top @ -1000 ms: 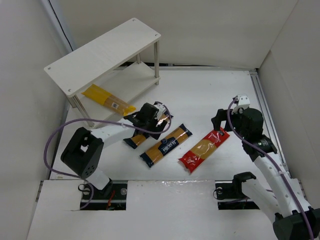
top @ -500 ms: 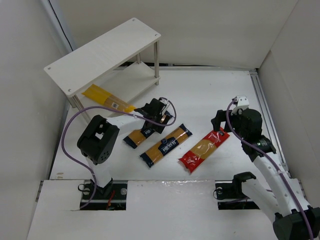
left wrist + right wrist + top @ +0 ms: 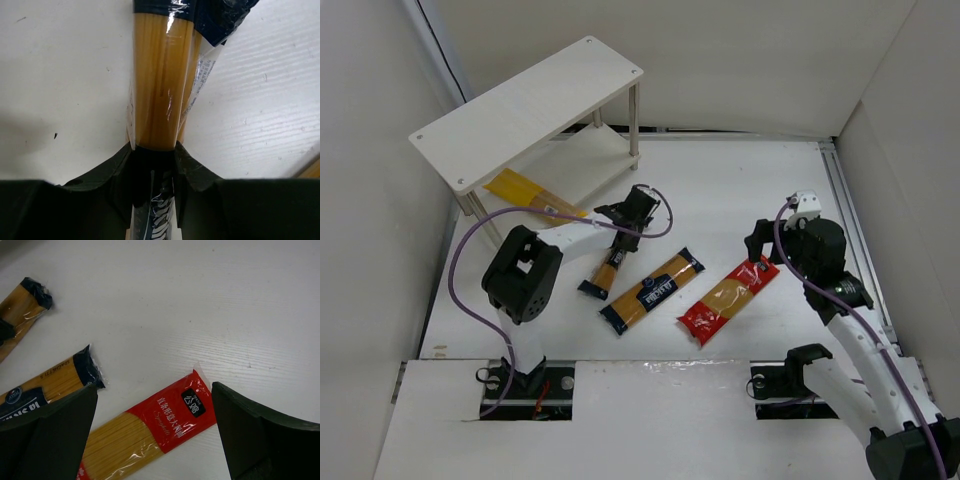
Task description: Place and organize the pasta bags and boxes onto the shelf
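Observation:
My left gripper (image 3: 625,228) is shut on the middle of an orange-yellow pasta pack with navy ends (image 3: 608,266). In the left wrist view that pack (image 3: 159,85) runs straight out from between the jaws of my left gripper (image 3: 154,150). A second navy-ended pack (image 3: 652,290) lies beside it. Right of that lies the red pack (image 3: 728,300). My right gripper (image 3: 761,250) stands open over the red pack's far end (image 3: 172,412), not touching it. A plain yellow pack (image 3: 525,194) rests on the lower tier of the white shelf (image 3: 530,105).
White walls close in the table on the left, back and right. A metal rail (image 3: 850,220) runs along the right edge. The shelf's thin legs (image 3: 633,125) stand just beyond my left gripper. A purple cable (image 3: 470,250) loops from the left arm.
My left gripper has closed on the navy-ended pack and moved toward the shelf. The pack has swung from a diagonal to a steeper line. The right arm has stayed put.

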`<state>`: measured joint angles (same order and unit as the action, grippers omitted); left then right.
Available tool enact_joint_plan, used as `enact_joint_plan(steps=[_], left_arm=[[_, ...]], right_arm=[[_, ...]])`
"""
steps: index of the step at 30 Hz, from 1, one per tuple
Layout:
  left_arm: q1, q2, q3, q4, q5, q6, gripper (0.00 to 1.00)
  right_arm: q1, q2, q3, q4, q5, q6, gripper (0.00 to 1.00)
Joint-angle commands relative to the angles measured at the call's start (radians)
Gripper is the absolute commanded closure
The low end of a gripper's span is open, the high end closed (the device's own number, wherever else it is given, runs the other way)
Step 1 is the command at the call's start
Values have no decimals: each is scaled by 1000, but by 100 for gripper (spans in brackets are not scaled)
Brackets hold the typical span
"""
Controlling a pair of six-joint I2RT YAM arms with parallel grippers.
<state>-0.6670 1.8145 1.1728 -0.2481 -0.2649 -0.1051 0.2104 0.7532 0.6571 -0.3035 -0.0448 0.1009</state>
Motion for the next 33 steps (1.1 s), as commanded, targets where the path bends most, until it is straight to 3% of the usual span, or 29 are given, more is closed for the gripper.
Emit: enact_joint_plan(steps=[1,5,6,11,19,26,33], left_arm=[[9,21,158,-162,-101,-183,100],[105,42,401,-183,7,-332,100],[140,42,401,-151,77,-346,100],[201,-53,357,83,113,-406,100],[369,-72,312,219,168,-556,100],[570,-72,226,412,352,-745,100],[626,-43,258,469,400,-807,100]], right_arm=[[3,-20,3,60,14,-10,0],[3,-20,3,60,25,-10,0],[3,-20,3,60,25,-10,0],[3,9,21,60,34,-10,0],[3,52,33,47,43,-10,0],[3,12,12,59,56,-10,0],[3,-17,-8,69,65,-10,0]])
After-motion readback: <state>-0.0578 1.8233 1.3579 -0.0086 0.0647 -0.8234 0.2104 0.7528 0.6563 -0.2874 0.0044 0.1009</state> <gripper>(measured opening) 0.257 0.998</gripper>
